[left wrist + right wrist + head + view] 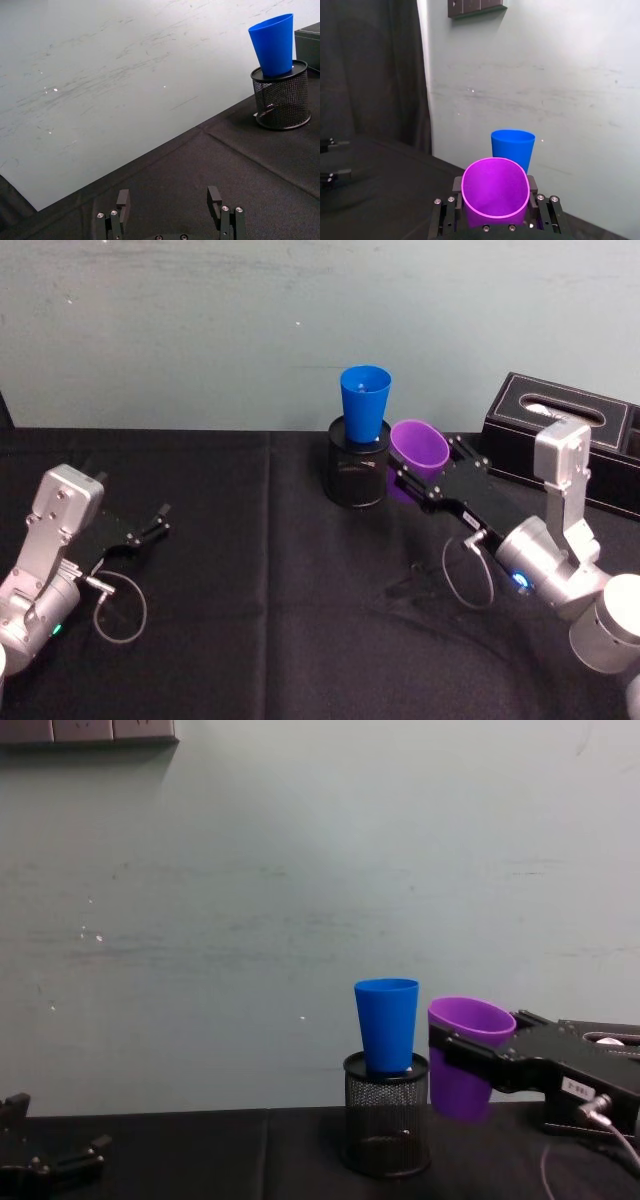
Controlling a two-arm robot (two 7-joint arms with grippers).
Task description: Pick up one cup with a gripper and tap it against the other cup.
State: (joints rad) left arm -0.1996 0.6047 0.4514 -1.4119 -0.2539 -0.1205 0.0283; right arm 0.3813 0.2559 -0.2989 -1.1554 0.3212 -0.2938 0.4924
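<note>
Right tool point(447, 1053) was clamped on the purple cup point(466, 1050), one finger on each side of its body. In the right wrist view the rim looked squeezed into an oval. The cup was held clear of the tabletop point(250, 620), mouth up and long axis close to upright, leaning a little.

The blue cup point(387, 1025) stood upright with its base on top of the upturned mesh pen holder point(386, 1128), which raised it off the tabletop. Its rim sat slightly higher than the purple one.

Key relation: the blue cup lay to the robot's left of the held cup, just beside it. The chest view showed a thin strip of wall between the two cup walls. From the head view the purple rim overlapped the holder's edge, so I could not tell whether they touched. My judgement is that a short sideways push to the robot's left would bring them together, and that the purple cup might meet the holder's rim before the blue wall.

Left tool point(150, 525) sat low at the robot's far left with fingers apart, well away from both cups. The right arm was much the nearer.

Hard to make out:
- The purple cup's base, behind the tool in the wrist view.
- The finger pads where they met the cup.
- How far apart the cups were front to back.

A black box point(560, 425) stood behind the right arm.
</note>
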